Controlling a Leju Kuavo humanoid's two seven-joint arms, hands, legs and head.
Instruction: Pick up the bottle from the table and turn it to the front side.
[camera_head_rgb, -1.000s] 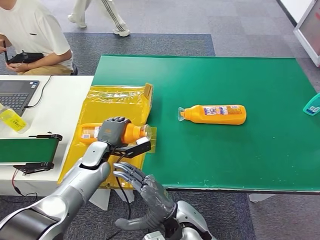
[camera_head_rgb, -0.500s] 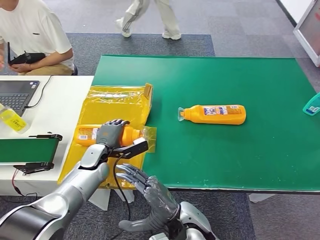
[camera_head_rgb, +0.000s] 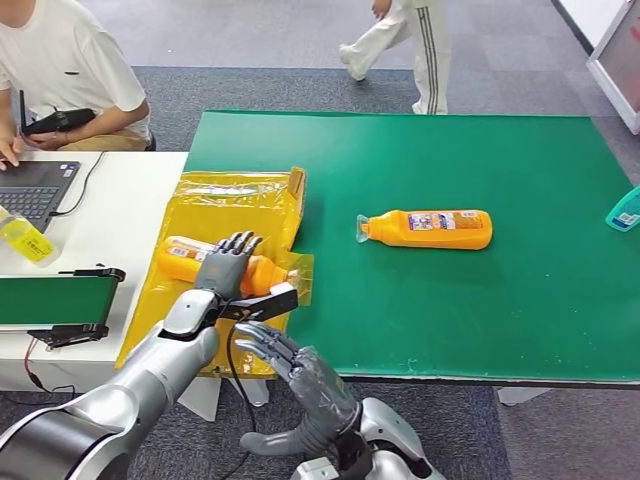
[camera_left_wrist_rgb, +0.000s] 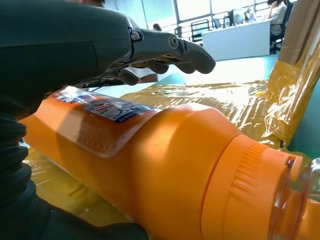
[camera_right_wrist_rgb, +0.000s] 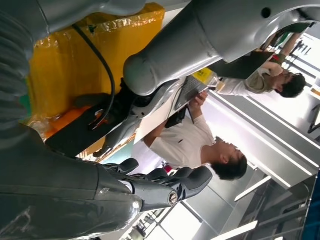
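Nearest, our right hand (camera_head_rgb: 290, 365) hangs open off the tabletop (camera_head_rgb: 468, 310) edge. Beyond it our left hand (camera_head_rgb: 225, 262) rests fingers-spread, gripping nothing, over the orange bottle (camera_head_rgb: 260, 272) lying on yellow wrapping (camera_head_rgb: 226, 205). Next we must draw that hand away. A second bottle (camera_head_rgb: 430, 228) lies farther right.

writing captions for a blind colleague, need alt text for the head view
The robot's left hand rests on an orange bottle lying on yellow wrap at a green table's edge. A second bottle lies mid-table; the right hand hovers open below.
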